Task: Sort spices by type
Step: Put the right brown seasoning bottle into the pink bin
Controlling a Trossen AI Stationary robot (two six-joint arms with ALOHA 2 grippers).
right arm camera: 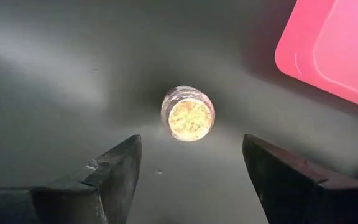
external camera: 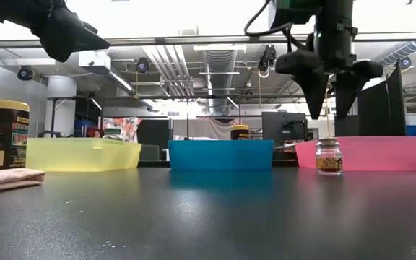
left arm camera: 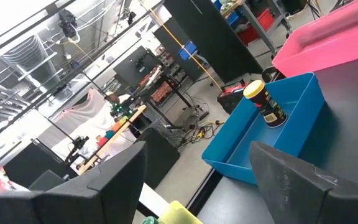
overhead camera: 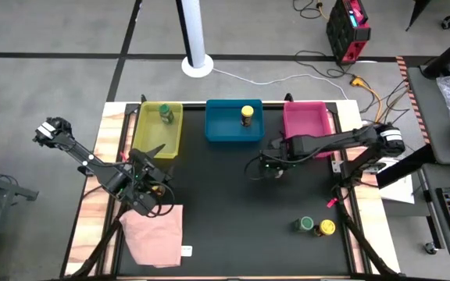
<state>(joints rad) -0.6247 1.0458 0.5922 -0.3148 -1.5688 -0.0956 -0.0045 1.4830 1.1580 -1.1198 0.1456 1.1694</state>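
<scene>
A small clear jar (right arm camera: 188, 115) with yellow-brown contents stands upright on the black mat, in front of the pink bin (external camera: 381, 153); it also shows in the low view (external camera: 328, 155). My right gripper (right arm camera: 191, 180) hangs open straight above it (external camera: 333, 115), fingers pointing down, clear of the jar. In the high view my right gripper (overhead camera: 270, 168) covers the jar. My left gripper (overhead camera: 143, 187) waits open near the pink cloth (overhead camera: 155, 234). A green-lidded jar (overhead camera: 165, 114) stands in the yellow bin (overhead camera: 151, 140). A yellow-lidded jar (overhead camera: 247, 115) stands in the blue bin (overhead camera: 221, 129).
A green-lidded jar (overhead camera: 305, 225) and a yellow-lidded jar (overhead camera: 327, 227) stand together on the mat near the right front corner. A dark yellow-lidded jar (external camera: 4, 133) shows behind the pink cloth (external camera: 6, 178) in the low view. The three bins line the far edge.
</scene>
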